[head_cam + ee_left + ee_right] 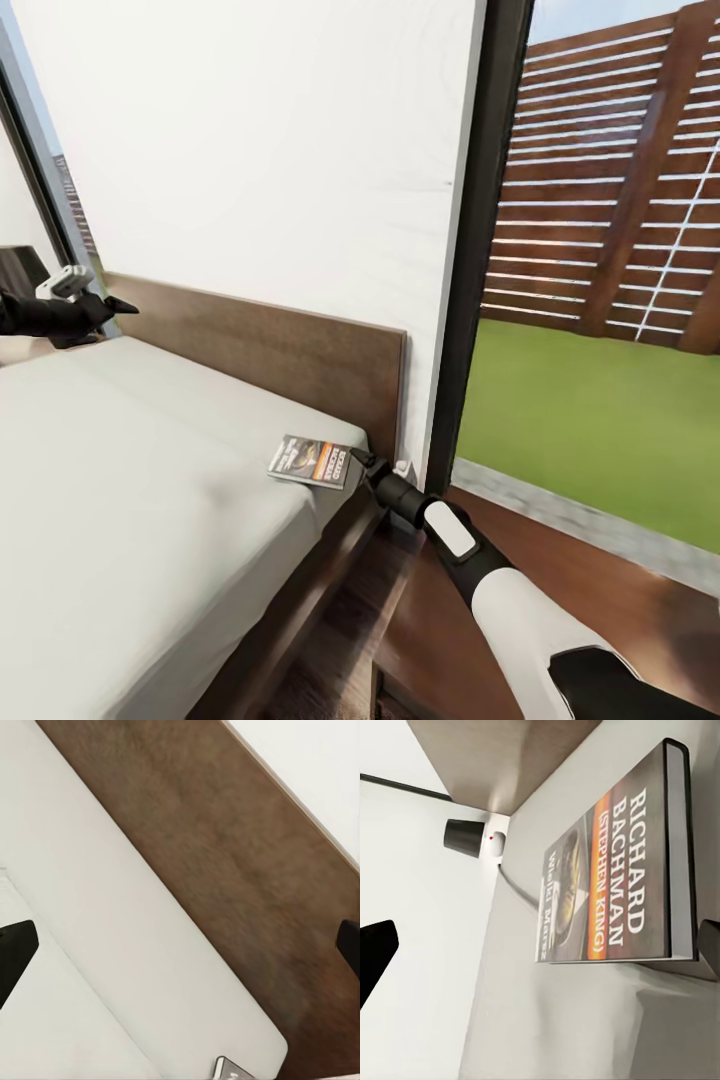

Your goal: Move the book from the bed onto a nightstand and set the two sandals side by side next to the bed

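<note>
Grey mattress corner, my right end effector (358,462) is spread apart right at the book (310,461), nothing clamped yet; next I'd close on its edge, then nightstand.

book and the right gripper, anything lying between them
Nothing: in the head view the right gripper sits right at the book edge, with bare grey mattress beside them.

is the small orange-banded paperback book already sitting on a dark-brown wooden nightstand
No, the small orange-banded paperback book lies on the light-grey mattress near the corner by the dark-brown wooden headboard, with the right gripper beside it.
</note>
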Robot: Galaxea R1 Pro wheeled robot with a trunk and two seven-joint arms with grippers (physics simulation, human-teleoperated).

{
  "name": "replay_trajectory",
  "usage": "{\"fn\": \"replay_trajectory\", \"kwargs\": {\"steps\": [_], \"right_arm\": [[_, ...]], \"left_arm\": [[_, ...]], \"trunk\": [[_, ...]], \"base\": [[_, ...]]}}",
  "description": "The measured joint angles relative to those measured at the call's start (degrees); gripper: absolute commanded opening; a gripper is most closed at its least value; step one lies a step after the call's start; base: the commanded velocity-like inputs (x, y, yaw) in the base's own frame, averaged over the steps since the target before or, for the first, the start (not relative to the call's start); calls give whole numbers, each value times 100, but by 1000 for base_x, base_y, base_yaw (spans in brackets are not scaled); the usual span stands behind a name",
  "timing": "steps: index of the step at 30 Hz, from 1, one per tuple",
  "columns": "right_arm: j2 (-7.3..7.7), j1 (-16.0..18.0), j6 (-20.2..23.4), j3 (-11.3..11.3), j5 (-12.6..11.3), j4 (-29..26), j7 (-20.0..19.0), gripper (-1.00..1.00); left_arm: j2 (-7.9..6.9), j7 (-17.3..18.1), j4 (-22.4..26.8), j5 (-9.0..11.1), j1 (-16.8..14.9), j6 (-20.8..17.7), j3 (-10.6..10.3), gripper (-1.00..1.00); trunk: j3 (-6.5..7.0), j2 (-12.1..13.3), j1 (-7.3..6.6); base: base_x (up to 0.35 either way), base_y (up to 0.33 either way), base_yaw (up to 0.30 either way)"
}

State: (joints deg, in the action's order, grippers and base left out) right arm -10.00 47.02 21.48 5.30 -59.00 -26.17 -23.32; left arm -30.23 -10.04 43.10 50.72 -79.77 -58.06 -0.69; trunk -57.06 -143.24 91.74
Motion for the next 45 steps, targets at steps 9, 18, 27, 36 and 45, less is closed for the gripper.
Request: {"fn": "replay_trajectory", "kwargs": {"steps": [9,18,27,36,45], "right_arm": [[0,41,5,4,12,-26,14,100],[0,72,13,6,14,-31,16,100],[0,82,15,8,19,-35,16,100],[0,105,15,8,15,-39,17,100],[0,188,14,17,20,-47,16,100]], "left_arm": [[-7,-18,0,-5,-6,4,-17,100],[-31,-29,0,-6,-8,2,-18,100],[-39,-31,0,-1,-9,-5,-18,100],[-39,-31,0,0,-9,-7,-28,100],[-39,-31,0,0,-9,-7,-33,100]], "trunk": [[-81,0,0],[-162,0,0],[-243,0,0],[-324,0,0],[-404,0,0]], "base": [[0,0,0],[0,0,0],[0,0,0],[0,0,0],[0,0,0]]}}
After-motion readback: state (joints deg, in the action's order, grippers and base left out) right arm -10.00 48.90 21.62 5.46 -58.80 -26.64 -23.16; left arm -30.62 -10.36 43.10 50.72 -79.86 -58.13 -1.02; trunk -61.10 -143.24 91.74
